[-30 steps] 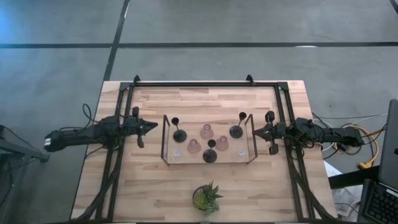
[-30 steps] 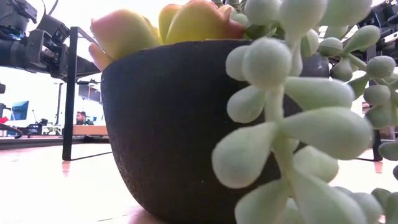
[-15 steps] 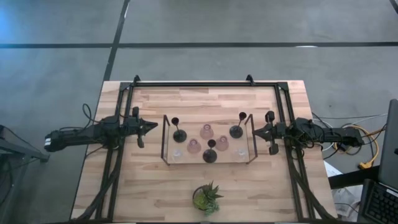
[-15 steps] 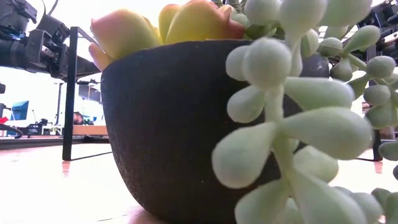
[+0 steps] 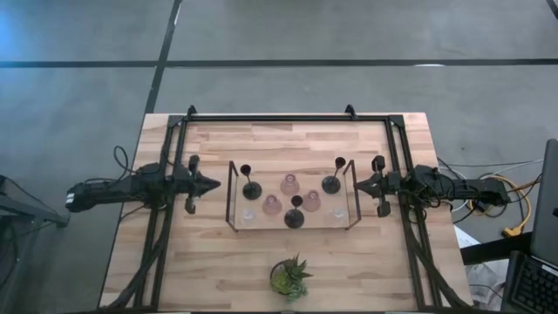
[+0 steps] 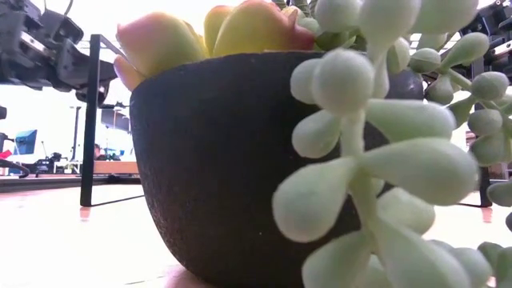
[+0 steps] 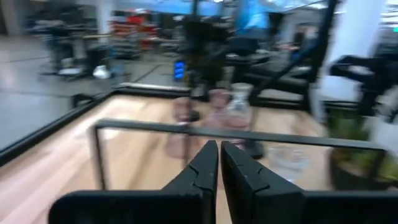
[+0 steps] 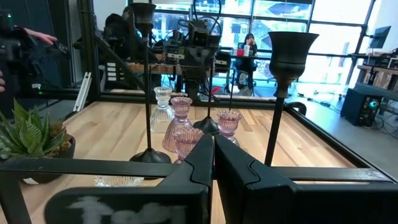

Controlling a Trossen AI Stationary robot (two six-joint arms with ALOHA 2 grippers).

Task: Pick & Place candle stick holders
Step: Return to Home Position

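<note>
High view, centre: a black wire-framed wooden tray point(image 5: 232, 196) holds three black stemmed candle holders point(image 5: 295, 218), three pink glass holders point(image 5: 289, 185) and two clear glass holders point(image 5: 248, 213). The left gripper point(image 5: 214, 184) and right gripper point(image 5: 357, 185) flank it. Low view: one dark plant pot point(image 6: 216, 160). Wrist views: both jaws pressed together.

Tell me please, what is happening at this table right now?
Nothing is being handled at this moment. The holders stand together on the tray in the middle of the table. The left tool is beside the tray's left end and the right tool is beside its right end. Both are shut, empty and pointing at the tray. A plant stands apart from the tray, near the table's edge.
</note>
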